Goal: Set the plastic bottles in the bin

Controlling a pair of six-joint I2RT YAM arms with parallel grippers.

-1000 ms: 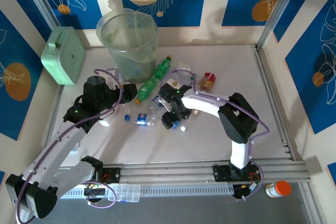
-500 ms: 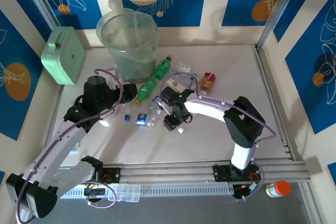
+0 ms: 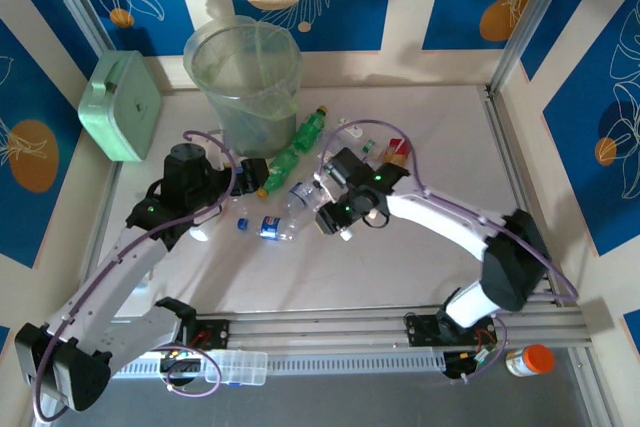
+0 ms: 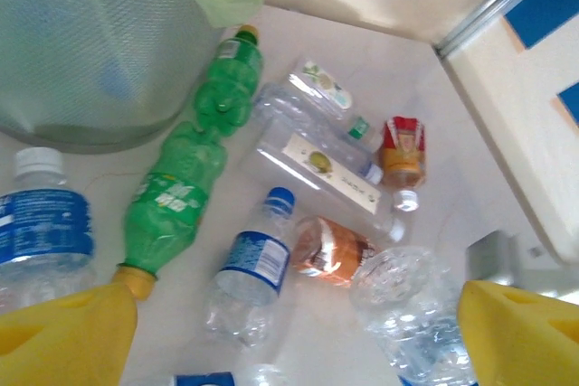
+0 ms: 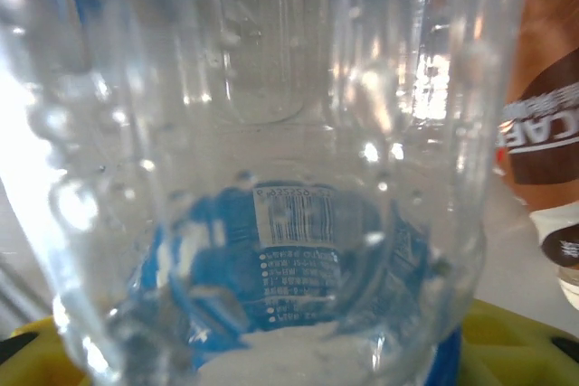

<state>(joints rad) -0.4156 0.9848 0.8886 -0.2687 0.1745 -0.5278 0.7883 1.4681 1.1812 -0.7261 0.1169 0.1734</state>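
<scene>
The bin stands at the back left, with a green bottle with a yellow cap lying against its base. My right gripper is shut on a clear plastic bottle with a blue label, which spans the space between its yellow fingers. My left gripper is open, its yellow fingertips spread wide above the table. Between them lies a clear bottle with a blue cap. The held bottle is to the right of it.
More bottles lie right of the bin: a clear flat one with a white label, an orange-labelled one and a small red-and-yellow one. A white-capped water bottle stands at left. A mint-green box leans at the far left.
My right gripper closed on the clear bottle and rose as its arm stretched out. My left gripper's fingers opened wider.
</scene>
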